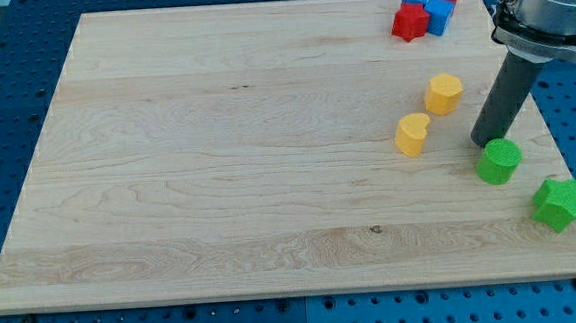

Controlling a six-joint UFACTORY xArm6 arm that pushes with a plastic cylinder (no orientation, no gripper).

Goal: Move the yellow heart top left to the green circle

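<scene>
The yellow heart [413, 134] lies on the wooden board at the view's right of centre. The green circle [498, 161] sits to its lower right, near the board's right edge. My tip [481, 145] rests on the board just at the upper left of the green circle, touching or nearly touching it, and to the right of the yellow heart with a gap between them. The dark rod rises from the tip toward the view's top right.
A yellow hexagon [444, 93] lies above and right of the heart. A green star [559, 203] sits at the board's lower right edge. A cluster of two red blocks [411, 21] and two blue blocks [438, 14] is at the top right.
</scene>
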